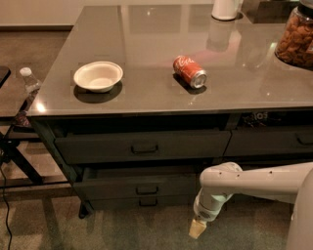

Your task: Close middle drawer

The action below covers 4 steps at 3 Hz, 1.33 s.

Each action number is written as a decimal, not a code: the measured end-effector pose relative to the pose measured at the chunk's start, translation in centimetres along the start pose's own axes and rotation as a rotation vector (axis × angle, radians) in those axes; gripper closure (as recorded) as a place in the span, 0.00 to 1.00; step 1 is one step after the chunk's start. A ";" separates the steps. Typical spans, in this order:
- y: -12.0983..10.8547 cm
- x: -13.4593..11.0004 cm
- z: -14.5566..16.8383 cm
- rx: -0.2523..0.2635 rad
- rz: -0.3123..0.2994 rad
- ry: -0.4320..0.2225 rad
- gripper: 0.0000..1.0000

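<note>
The middle drawer (112,188) is a wide dark grey front with a small loop handle (146,189), under the taller top drawer (142,146). It stands out a little from the desk, and a narrow strip of its tray (142,172) shows above the front. The slim bottom drawer front (146,201) sits just below it. My gripper (197,228) points down at the carpet, to the right of the middle drawer's front and lower than it, touching nothing. The white arm (254,180) comes in from the right.
On the desk top (146,39) are a white bowl (98,75), a red soda can (190,72) on its side, a white container (226,9) and a jar of snacks (296,39). A water bottle (30,83) stands on a dark frame at the left. A right-hand drawer (269,141) is beside the top one.
</note>
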State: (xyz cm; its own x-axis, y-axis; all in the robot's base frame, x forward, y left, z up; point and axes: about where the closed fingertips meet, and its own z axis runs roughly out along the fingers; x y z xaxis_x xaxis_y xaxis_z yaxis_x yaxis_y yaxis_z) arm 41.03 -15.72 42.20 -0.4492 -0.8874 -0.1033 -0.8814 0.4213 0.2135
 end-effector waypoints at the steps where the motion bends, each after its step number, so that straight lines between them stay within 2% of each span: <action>1: 0.0 0.0 0.0 0.000 0.000 0.000 0.64; 2: -0.5 -0.2 0.2 -0.002 0.017 -0.009 0.88; 3: -2.4 -1.2 0.8 0.032 0.034 -0.038 1.00; 4: -5.0 -2.7 0.8 0.092 0.048 -0.072 1.00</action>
State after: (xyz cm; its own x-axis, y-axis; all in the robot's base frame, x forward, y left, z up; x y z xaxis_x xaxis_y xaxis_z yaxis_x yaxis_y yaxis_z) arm 46.56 -15.23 40.60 -0.4973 -0.8517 -0.1649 -0.8670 0.4811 0.1297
